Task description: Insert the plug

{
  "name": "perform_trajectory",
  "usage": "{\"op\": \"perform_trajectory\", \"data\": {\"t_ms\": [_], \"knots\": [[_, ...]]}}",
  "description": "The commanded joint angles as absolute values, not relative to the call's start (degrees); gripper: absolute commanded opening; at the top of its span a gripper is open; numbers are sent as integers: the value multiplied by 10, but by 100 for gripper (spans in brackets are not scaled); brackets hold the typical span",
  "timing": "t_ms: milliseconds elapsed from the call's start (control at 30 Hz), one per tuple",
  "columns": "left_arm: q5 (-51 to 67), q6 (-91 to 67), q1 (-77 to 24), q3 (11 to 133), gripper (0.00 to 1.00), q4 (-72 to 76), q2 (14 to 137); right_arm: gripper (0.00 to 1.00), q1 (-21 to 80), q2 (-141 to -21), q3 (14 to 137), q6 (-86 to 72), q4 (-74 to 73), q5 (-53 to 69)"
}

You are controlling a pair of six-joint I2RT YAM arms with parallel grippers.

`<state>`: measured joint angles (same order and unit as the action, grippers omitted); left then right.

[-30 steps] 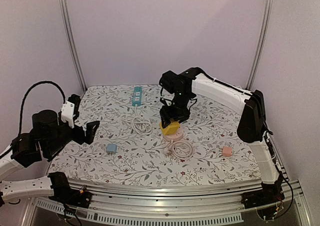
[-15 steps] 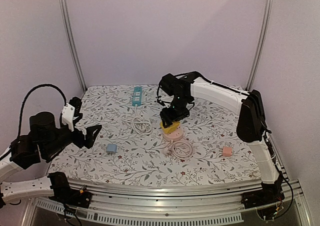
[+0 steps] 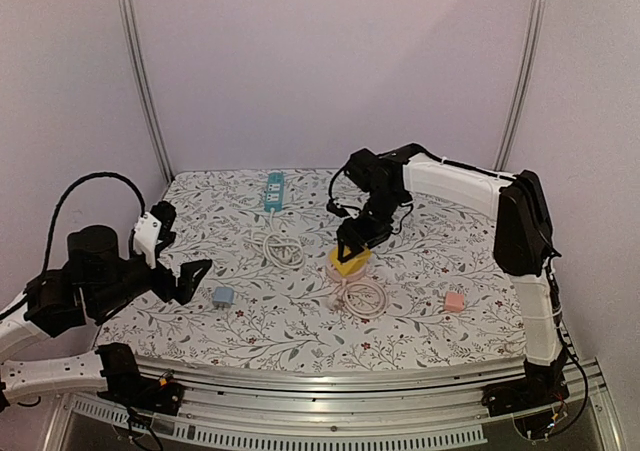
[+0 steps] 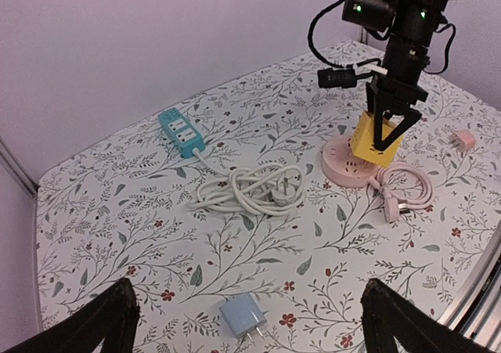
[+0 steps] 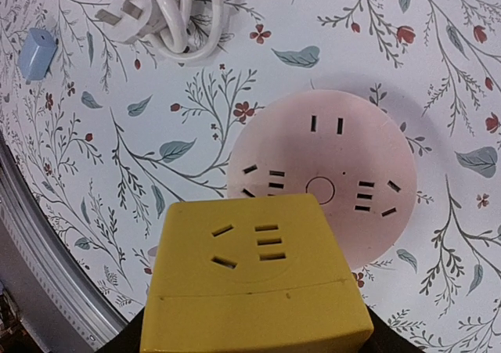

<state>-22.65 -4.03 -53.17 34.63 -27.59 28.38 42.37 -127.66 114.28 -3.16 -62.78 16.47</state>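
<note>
My right gripper (image 3: 354, 243) is shut on a yellow cube plug adapter (image 3: 347, 265) and holds it over the round pink socket (image 3: 333, 268). In the right wrist view the yellow cube (image 5: 254, 275) covers the near edge of the pink socket (image 5: 352, 173), whose slots show beyond it. The left wrist view shows the cube (image 4: 374, 140) tilted on top of the socket (image 4: 343, 165); I cannot tell whether the two touch. My left gripper (image 3: 192, 274) is open and empty above a blue charger (image 4: 243, 318).
A teal power strip (image 3: 274, 190) lies at the back, its white cord (image 3: 282, 248) coiled left of the socket. The socket's pink cord (image 3: 362, 296) is looped in front. A small pink plug (image 3: 455, 302) lies at the right. The blue charger (image 3: 223, 296) lies front left.
My right gripper has swung right and lowered the yellow cube onto the pink socket. My left gripper has shifted a little right and forward.
</note>
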Motion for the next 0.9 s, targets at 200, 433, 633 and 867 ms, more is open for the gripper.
{"op": "perform_trajectory", "data": {"t_ms": [200, 433, 633, 867], "knots": [[-227, -33, -555, 342, 100, -271, 281, 0, 420, -1266, 1172, -38, -611, 211], [-239, -33, -565, 342, 99, -272, 271, 0, 409, -1284, 1187, -44, -609, 218], [-240, -32, -569, 341, 100, -272, 273, 0, 409, -1298, 1181, -49, -610, 218], [-241, -30, -574, 340, 99, -271, 274, 0, 408, -1309, 1178, -52, -611, 209]]}}
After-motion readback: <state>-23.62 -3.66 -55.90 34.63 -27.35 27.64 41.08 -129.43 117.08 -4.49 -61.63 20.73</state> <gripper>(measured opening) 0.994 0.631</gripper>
